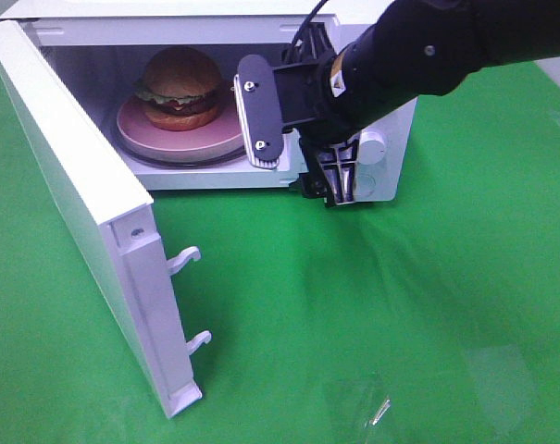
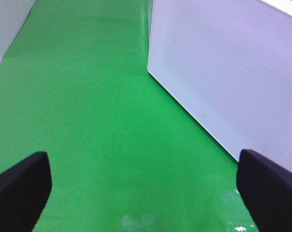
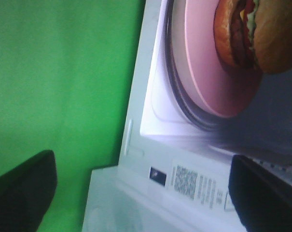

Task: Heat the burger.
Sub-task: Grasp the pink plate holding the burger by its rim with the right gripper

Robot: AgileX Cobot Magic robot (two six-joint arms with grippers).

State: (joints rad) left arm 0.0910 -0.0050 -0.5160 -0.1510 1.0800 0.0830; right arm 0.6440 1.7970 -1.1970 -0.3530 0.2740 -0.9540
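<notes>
The burger (image 1: 180, 86) with its golden-brown bun sits on a pink plate (image 1: 136, 125) inside the open white microwave (image 1: 391, 171). The right wrist view shows the burger (image 3: 261, 34) and the plate (image 3: 203, 63) close up. My right gripper (image 1: 300, 146) hovers just outside the oven's opening, to the right of the plate, open with nothing between its fingers (image 1: 259, 111). In its own view the right gripper (image 3: 143, 193) frames the oven's front rim. My left gripper (image 2: 145, 193) is open and empty over the green cloth. It is out of the high view.
The microwave door (image 1: 76, 176) swings wide open toward the front left, with two latch hooks (image 1: 182, 259) on its edge. A white microwave panel (image 2: 223, 72) stands close on one side of the left gripper. Green cloth (image 1: 372, 314) covers the table.
</notes>
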